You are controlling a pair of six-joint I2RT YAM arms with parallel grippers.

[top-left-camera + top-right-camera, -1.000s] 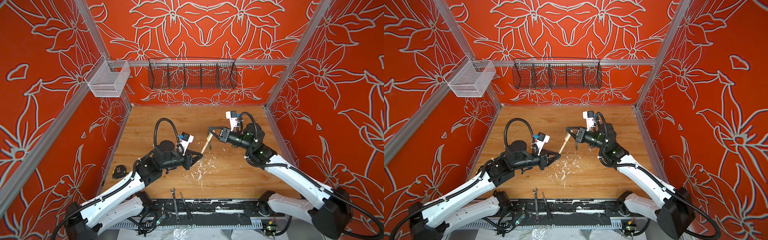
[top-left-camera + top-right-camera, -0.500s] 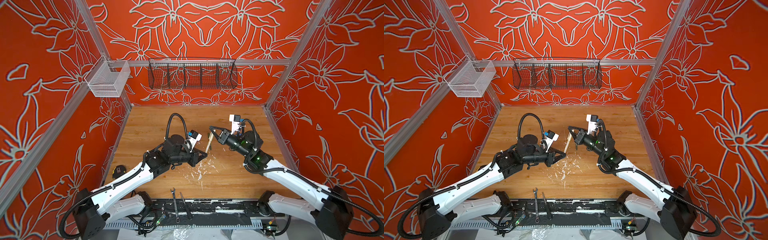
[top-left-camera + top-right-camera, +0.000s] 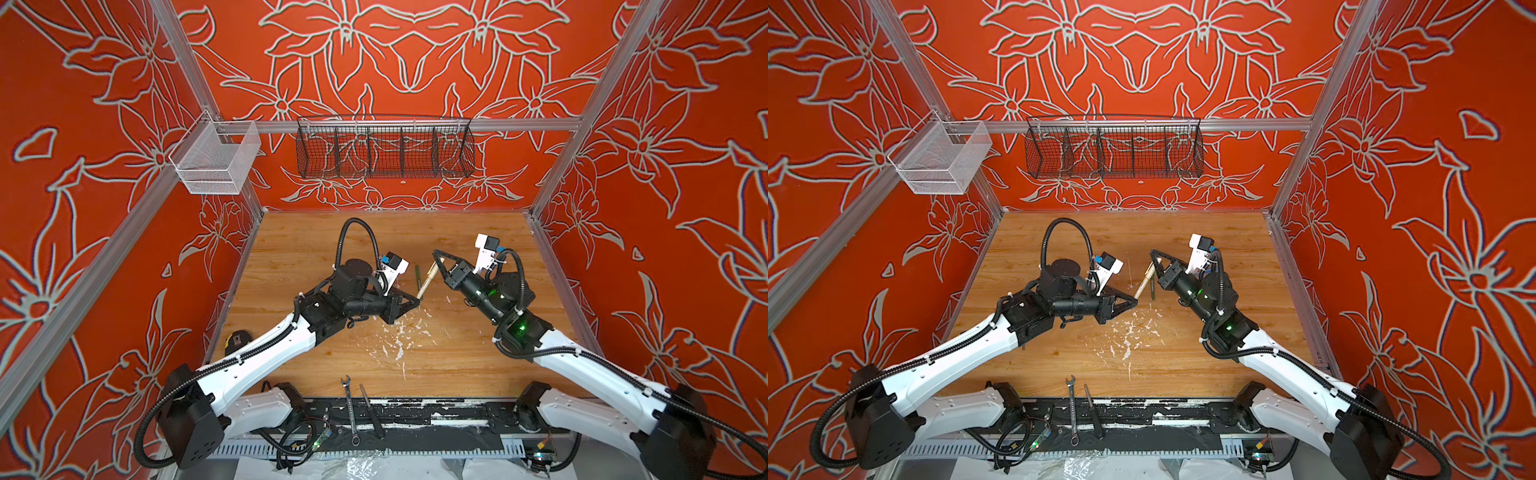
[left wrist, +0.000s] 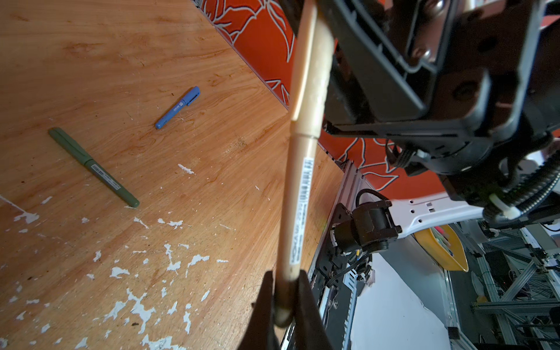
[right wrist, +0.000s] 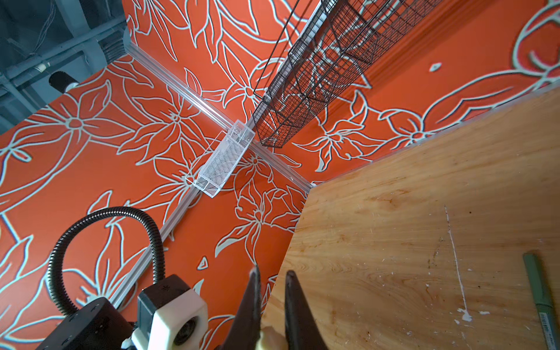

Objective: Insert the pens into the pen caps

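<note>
Left hand pinches the tan pen by its tail, above the bench — right hand is clamped on the tan cap (it covers the pen's tip). Green pen and blue pen lie on the bench.

Three pens, two baskets, two tools

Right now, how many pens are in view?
3. The tan pen is held aloft by the left gripper and right gripper; the green pen and blue pen lie apart on the table. Others may be hidden.
</note>
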